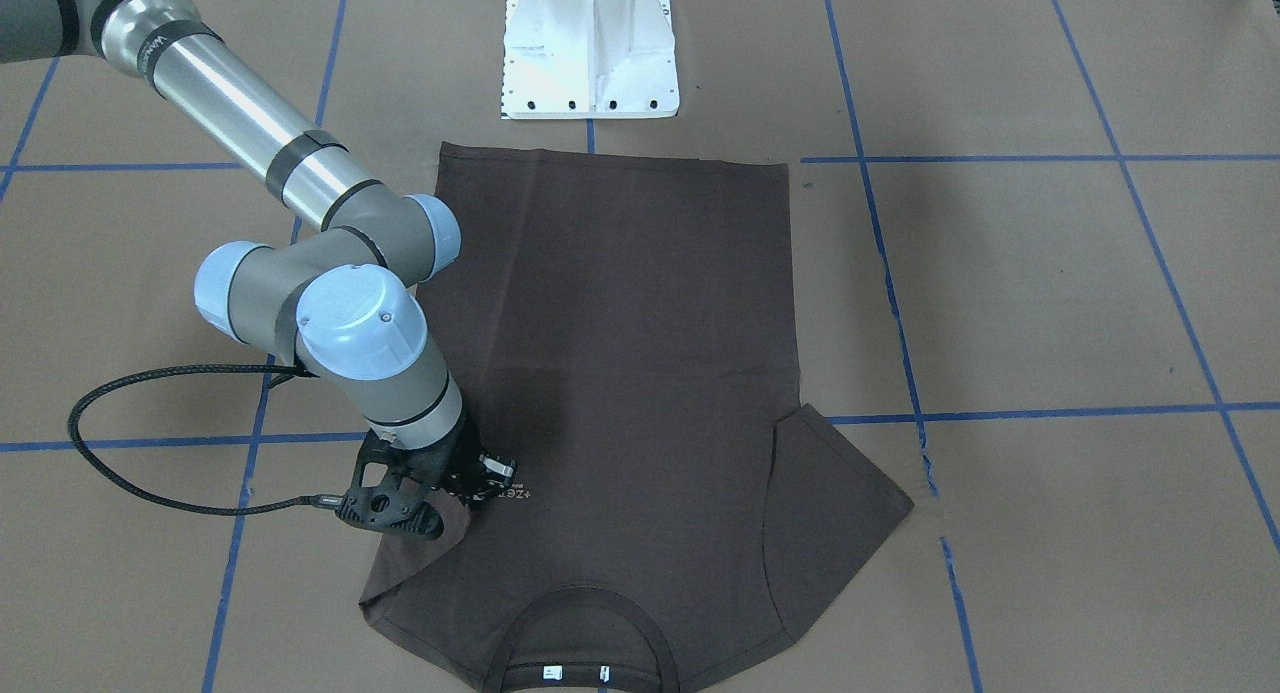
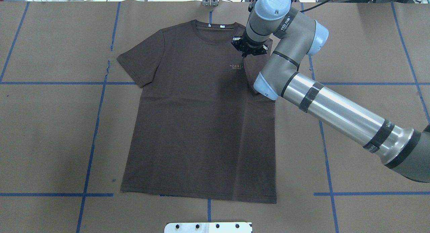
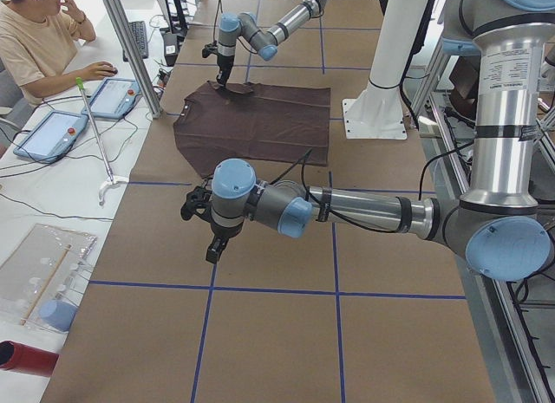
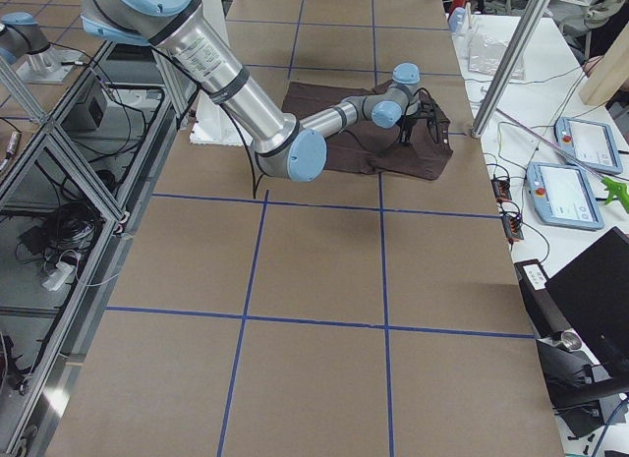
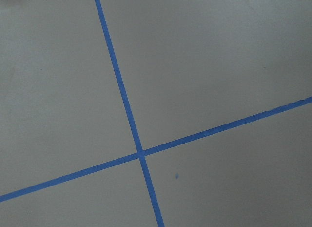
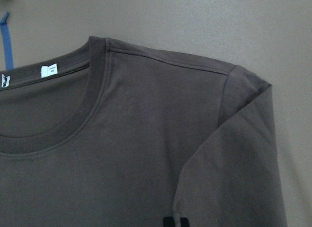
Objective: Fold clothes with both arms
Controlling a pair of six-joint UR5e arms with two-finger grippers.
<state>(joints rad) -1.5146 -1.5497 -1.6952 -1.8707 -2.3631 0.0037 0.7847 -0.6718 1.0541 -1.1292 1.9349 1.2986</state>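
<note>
The dark brown T-shirt (image 1: 620, 353) lies flat on the brown table, front up, with its collar (image 2: 215, 31) at the far side from the robot. My right gripper (image 2: 247, 53) is low over the chest beside the pale lettering (image 2: 237, 66). It appears shut on the edge of that side's sleeve (image 1: 445, 528), which is folded inward onto the chest. The right wrist view shows the collar, the white labels (image 6: 48, 71) and the folded sleeve (image 6: 229, 158). The other sleeve (image 2: 141, 63) lies spread out. My left gripper (image 3: 212, 251) hovers over bare table away from the shirt; I cannot tell if it is open.
The white pedestal base (image 1: 590, 53) stands just beyond the shirt's hem. Blue tape lines (image 5: 141, 154) cross the table. A seated person (image 3: 35, 39) and tablets (image 3: 108, 95) are at the table's far side. A black cable (image 1: 110, 453) loops beside my right wrist.
</note>
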